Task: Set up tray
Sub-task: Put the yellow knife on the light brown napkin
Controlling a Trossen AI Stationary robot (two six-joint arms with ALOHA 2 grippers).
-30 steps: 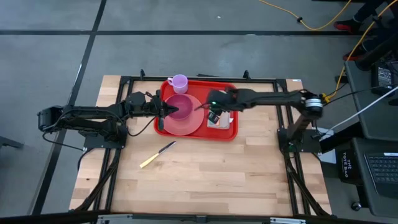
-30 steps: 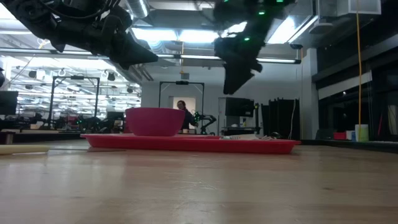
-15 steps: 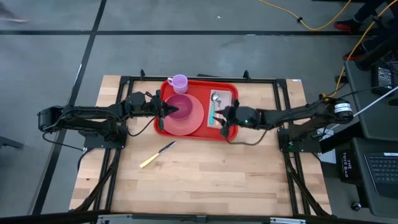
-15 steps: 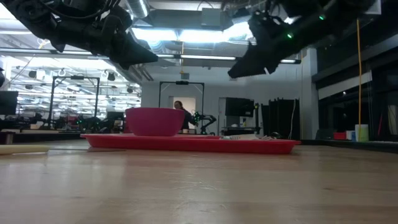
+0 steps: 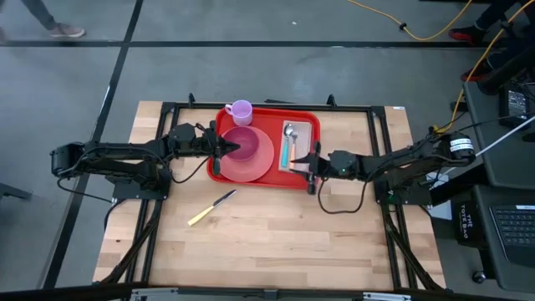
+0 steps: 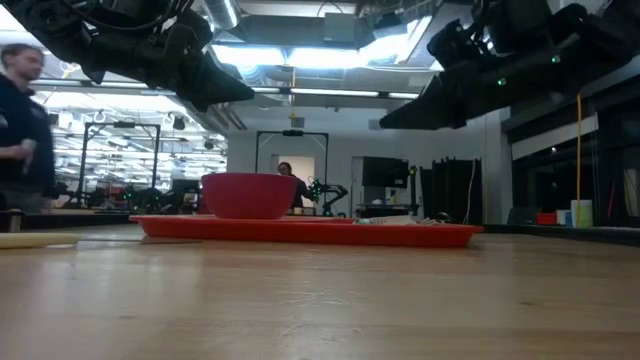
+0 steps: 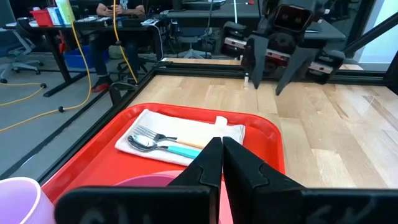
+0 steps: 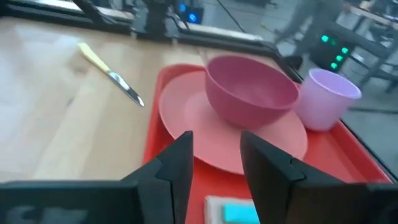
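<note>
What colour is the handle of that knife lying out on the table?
Pale yellow. The knife shows best in the high view, lying on bare wood outside the tray.

high: overhead | low: table-level | wrists: close | shared: tray (image 5: 311,117)

I drew my right end effector (image 5: 314,166) back off the tray (image 5: 306,181), uncovering the napkin (image 5: 289,158) and cutlery.

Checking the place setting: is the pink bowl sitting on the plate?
Touching. The right wrist view shows the bowl resting directly on the plate, its base meeting the plate with no gap.
</note>
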